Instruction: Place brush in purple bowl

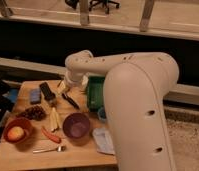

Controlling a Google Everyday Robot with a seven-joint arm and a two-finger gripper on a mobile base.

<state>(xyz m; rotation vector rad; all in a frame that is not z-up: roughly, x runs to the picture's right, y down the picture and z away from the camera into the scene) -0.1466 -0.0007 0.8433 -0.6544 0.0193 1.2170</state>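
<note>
Gripper [64,86] hovering over wooden desk's [23,159] far edge, grip impossible to tell, slim black brush [70,101] lying nearby, round matte purple bowl [76,125] sitting nearer front edge.

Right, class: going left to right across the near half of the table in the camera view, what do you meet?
Reddish-brown bowl → silver spoon → purple bowl → pale cloth. The end effector is further back, at the far end of the brush.
</note>
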